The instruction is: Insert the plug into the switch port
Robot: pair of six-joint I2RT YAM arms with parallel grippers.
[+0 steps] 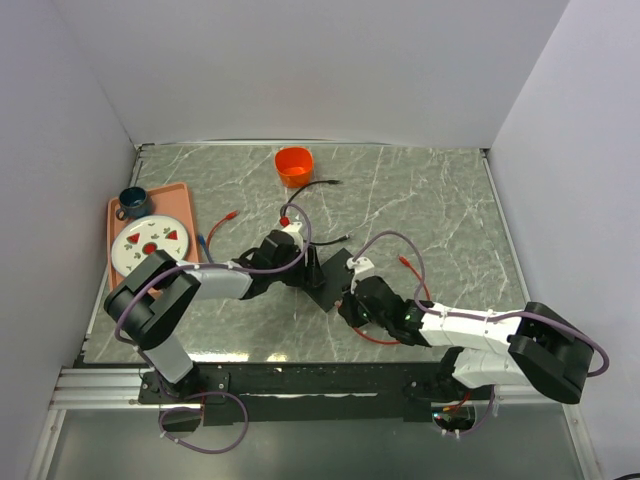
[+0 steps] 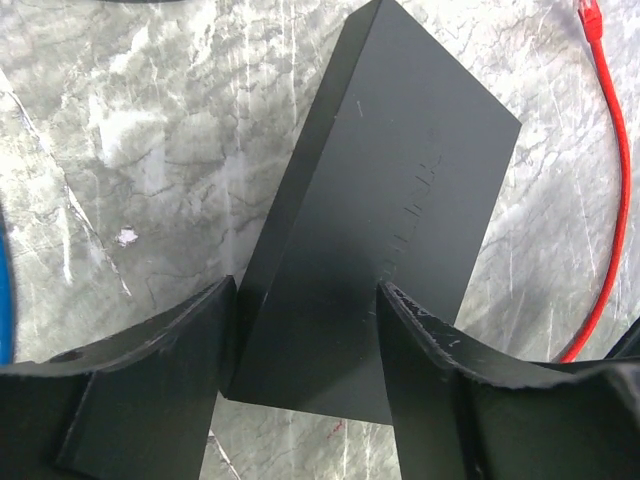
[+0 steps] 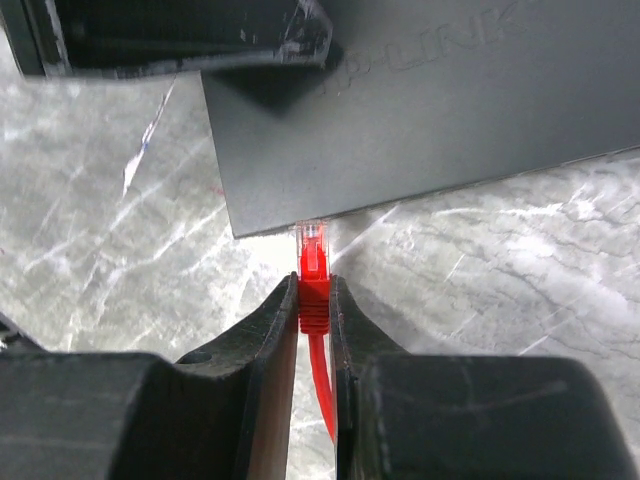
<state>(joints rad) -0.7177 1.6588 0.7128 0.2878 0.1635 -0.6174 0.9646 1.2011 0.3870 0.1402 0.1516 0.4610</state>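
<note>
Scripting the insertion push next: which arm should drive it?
Right. The right fingers pinch the red plug, its tip at the box edge, lined up to push in. The left fingers grip the box, steadying it.

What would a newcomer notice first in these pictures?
A black box lies in the middle of the table. The right gripper pinches a red plug, its clear tip at the box's edge, while the left gripper holds the box. An orange cup stands at the far edge.
</note>
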